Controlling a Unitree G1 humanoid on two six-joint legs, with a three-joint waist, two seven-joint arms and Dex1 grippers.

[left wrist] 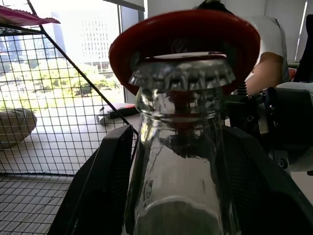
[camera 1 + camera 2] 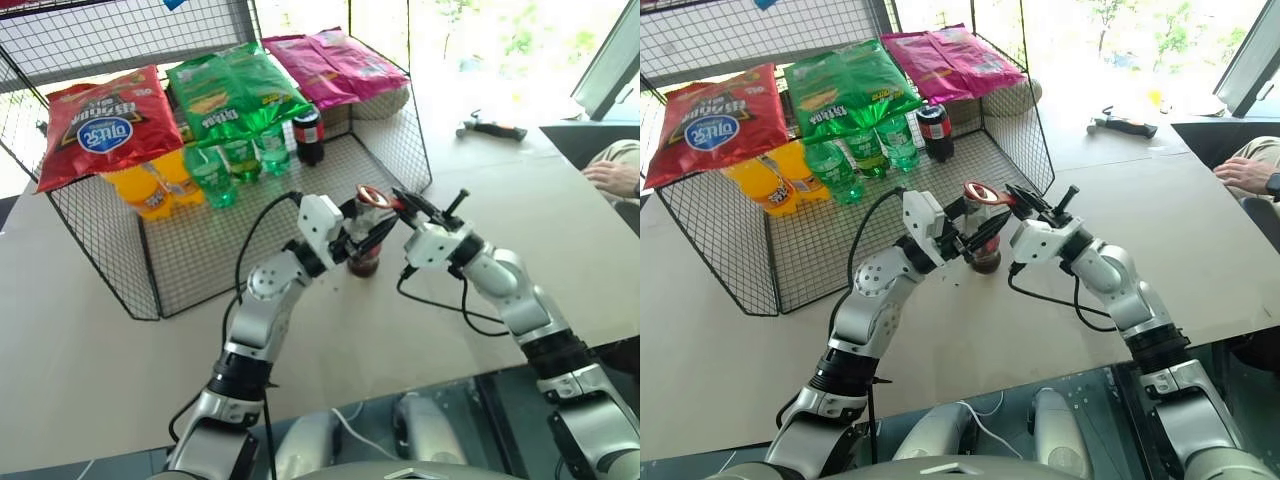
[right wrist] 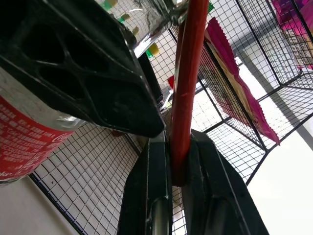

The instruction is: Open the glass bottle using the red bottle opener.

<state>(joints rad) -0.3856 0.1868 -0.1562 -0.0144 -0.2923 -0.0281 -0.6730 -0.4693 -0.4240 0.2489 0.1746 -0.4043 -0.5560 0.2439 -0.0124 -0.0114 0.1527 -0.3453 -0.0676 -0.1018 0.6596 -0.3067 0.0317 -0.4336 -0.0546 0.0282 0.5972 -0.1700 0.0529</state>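
Gripping the glass bottle [image 1: 178, 161] by left jaws, right jaws clamping red bottle opener [image 3: 187, 88], red label lettering unreadable

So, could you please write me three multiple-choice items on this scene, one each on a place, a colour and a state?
1. Where is the opener's ring?
A. over the bottle's cap
B. flat on the table
C. inside the wire basket

2. What colour is the opener?
A. green
B. red
C. yellow

3. Is the bottle's cap on?
A. lying on the table
B. held by a person
C. on

Key: 1 A, the opener sits over the cap. 2 B, it shows red in the right gripper. 3 C, the cap crowns the bottle, held by the left gripper.
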